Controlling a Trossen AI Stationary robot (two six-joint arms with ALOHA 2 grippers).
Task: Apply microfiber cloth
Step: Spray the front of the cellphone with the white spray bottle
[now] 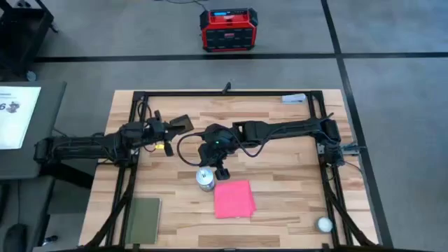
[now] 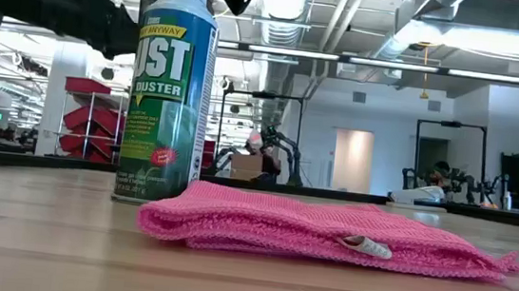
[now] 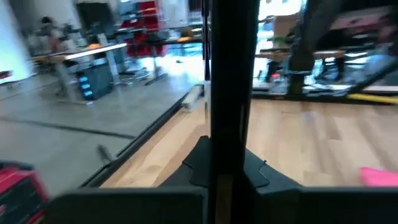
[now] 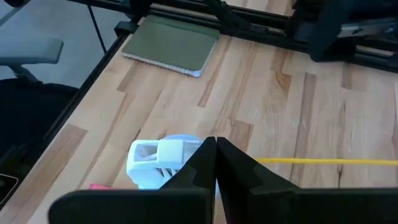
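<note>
Lying flat on the table, the microfiber cloth sits just beside the right gripper, its fingers clenched empty.

The microfiber cloth is laid flat near the middle of the desk, toward its front edge. The duster can is stood upright just beside the cloth's rear left corner. A pad is placed at the front left corner, and a small ball at the front right. A box-shaped device is set on the floor behind the desk.
</note>
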